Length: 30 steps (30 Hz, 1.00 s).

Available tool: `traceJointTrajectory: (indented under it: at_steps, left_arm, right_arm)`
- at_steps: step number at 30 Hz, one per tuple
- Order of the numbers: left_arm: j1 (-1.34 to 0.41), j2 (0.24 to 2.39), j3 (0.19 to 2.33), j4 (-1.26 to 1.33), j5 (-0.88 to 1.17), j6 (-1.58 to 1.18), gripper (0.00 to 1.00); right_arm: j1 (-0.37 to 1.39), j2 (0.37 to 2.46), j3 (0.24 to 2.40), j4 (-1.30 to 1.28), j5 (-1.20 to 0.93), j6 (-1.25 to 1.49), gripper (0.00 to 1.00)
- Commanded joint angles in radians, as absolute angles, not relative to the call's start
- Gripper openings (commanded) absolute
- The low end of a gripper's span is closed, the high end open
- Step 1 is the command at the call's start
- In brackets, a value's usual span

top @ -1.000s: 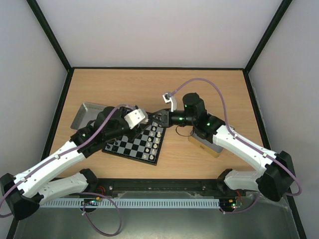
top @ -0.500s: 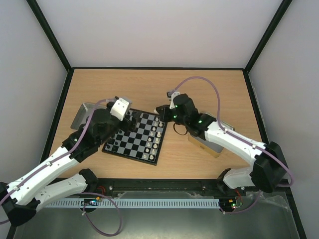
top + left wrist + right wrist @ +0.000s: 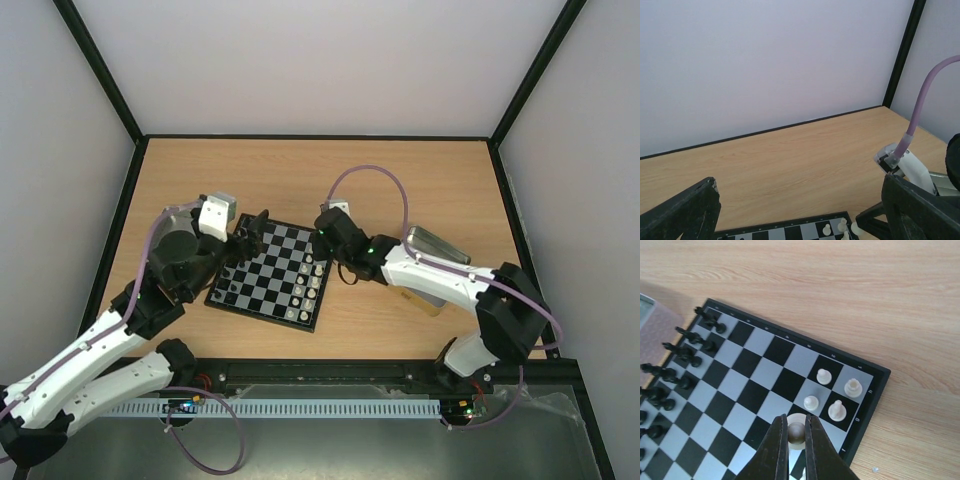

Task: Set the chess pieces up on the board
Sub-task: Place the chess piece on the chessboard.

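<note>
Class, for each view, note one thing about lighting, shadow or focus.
Top external: even light, soft shadows on the table. Left wrist: the left gripper shows its fingers as dark, soft-edged silhouettes. Right wrist: the board is sharp; the cream piece in the right gripper looks shaded.

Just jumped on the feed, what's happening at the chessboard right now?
The right gripper is shut on a cream-white piece, holding it over the board beside the corner where four white pieces stand. The black pieces line the opposite side. The left gripper hangs open and empty over the board's far left corner.
</note>
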<state>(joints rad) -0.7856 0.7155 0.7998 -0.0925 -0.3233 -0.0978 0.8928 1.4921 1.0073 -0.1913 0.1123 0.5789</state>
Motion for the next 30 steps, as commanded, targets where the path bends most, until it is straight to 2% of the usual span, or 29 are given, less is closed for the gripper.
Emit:
traceJointTrajectory:
  at_steps: [1, 10, 30]
  left_arm:
    - [-0.777, 0.705, 0.772, -0.034, -0.368, -0.112, 0.90]
    - [-0.773, 0.722, 0.763, -0.040, -0.353, -0.116, 0.91]
    - [-0.759, 0.767, 0.764, -0.043, -0.370, -0.111, 0.91]
  right_arm:
    - [0.897, 1.545, 1.029, -0.192, 0.152, 0.653, 0.02]
    - [0.896, 1.613, 1.019, -0.192, 0.155, 0.768, 0.02]
    - [0.897, 1.690, 1.022, -0.248, 0.144, 0.756, 0.02]
